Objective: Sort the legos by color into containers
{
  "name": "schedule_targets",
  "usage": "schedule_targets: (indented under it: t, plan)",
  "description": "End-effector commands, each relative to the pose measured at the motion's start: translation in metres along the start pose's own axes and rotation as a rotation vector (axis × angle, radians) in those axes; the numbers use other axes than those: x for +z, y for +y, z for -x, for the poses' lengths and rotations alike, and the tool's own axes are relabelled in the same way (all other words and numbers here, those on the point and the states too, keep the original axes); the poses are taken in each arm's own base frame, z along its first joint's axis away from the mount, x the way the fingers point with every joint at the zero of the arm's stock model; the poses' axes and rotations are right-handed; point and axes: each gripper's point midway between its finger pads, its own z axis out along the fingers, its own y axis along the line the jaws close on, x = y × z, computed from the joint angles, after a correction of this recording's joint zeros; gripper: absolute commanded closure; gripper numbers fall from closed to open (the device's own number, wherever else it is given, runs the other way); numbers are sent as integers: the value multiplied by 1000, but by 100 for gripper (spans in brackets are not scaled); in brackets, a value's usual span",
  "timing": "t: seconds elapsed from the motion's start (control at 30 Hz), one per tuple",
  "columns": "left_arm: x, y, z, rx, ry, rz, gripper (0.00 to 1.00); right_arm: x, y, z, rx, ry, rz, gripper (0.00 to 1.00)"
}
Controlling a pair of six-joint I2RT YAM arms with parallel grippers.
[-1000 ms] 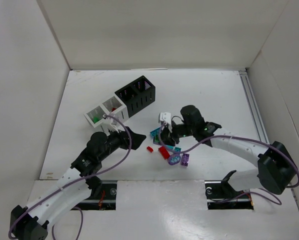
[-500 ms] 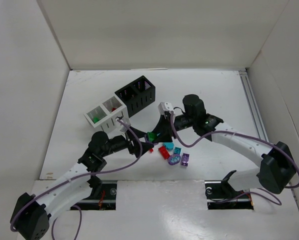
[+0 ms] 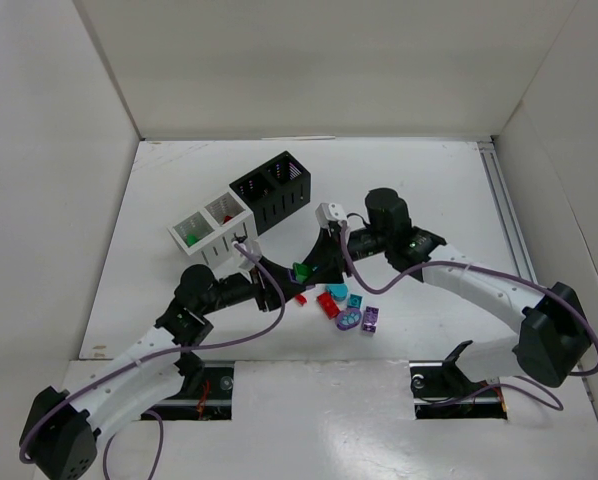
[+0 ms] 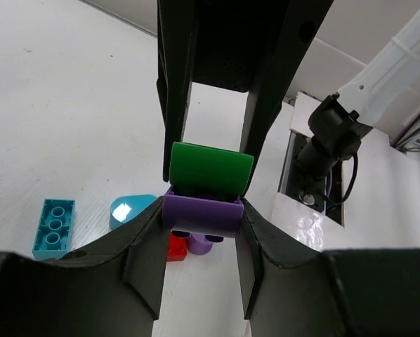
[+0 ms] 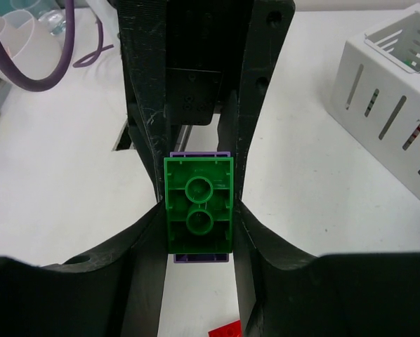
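Observation:
A green lego (image 5: 198,214) stuck onto a purple lego (image 4: 201,214) hangs above the table between both grippers. My right gripper (image 5: 199,210) is shut on the green one. My left gripper (image 4: 201,219) faces it, fingers pressed on both sides of the purple one. From above, the grippers meet at the green lego (image 3: 301,271), left gripper (image 3: 282,283) on its left, right gripper (image 3: 310,267) on its right. Below lie loose legos: red (image 3: 328,303), teal (image 3: 351,299), lavender oval (image 3: 348,320) and purple (image 3: 371,318). The white container (image 3: 211,226) and black container (image 3: 272,190) stand joined at the back left.
The white container holds a green piece and a red piece. A small red piece (image 3: 301,297) lies under the grippers. A teal studded brick (image 4: 53,225) and a teal rounded piece (image 4: 129,210) lie in the pile. White walls enclose the table.
My right gripper lifted the green lego off the pile. My left arm swung right to meet it and its jaws closed from wide open onto the purple lego.

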Motion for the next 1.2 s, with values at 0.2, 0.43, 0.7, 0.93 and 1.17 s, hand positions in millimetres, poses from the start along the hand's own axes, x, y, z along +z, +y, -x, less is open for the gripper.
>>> schedule_targets:
  t: [0.2, 0.43, 0.7, 0.93, 1.17]
  plan:
    - [-10, 33, 17, -111, -105, 243, 100, -24, -9, 28, -96, -58, -38, 92]
    - [-47, 78, 14, -378, -167, 640, 100, -51, -61, 39, -184, 3, -306, 92]
    - [-131, 112, 18, -688, -267, 1258, 100, -31, -144, 58, -248, 228, -562, 92]
    - [-154, 119, 3, -746, -235, 1460, 100, 49, -198, 112, -362, 193, -544, 92]
    - [-152, 111, -7, -758, -204, 1398, 100, 132, -222, 95, -409, 186, -419, 92]
